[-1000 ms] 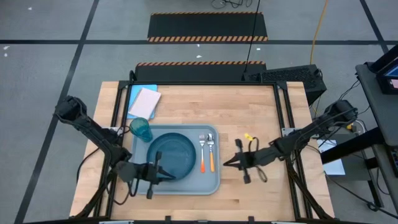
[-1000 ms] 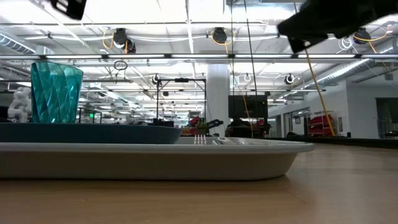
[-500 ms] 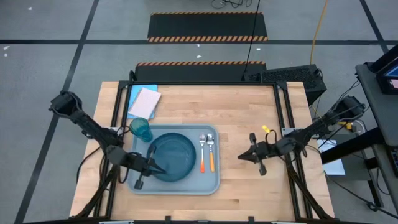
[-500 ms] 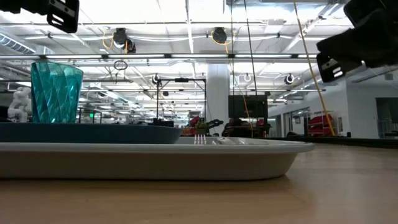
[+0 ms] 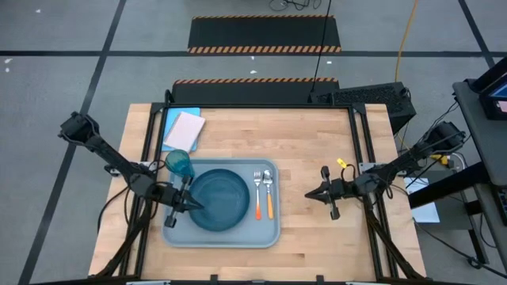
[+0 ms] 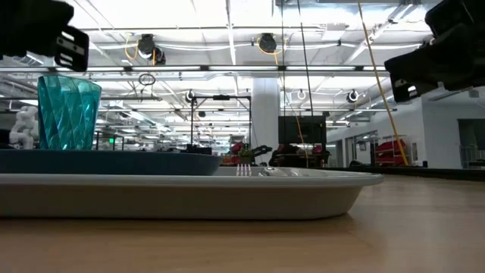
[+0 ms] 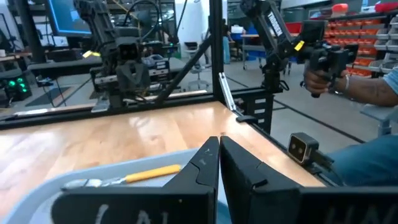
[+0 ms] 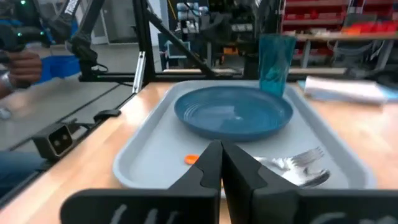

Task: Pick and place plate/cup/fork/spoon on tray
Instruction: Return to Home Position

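- Grey-blue tray (image 5: 176, 231) is carrying plate (image 5: 217, 199), cup (image 5: 179, 164), fork (image 5: 257, 195), spoon (image 5: 268, 193) (all loaded).
- Left hand (image 5: 192, 206), right hand (image 5: 310, 195) are sitting closed, empty.
- Placing appears finished; next, arms parking.

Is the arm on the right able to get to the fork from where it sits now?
Probably yes. The right gripper, shut, hovers over bare table beside the tray, and the fork lies on the tray's near side next to the spoon, with nothing between.

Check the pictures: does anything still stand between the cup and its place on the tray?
Nothing visible does. The cup already stands upright in a corner of the tray, beside the plate.
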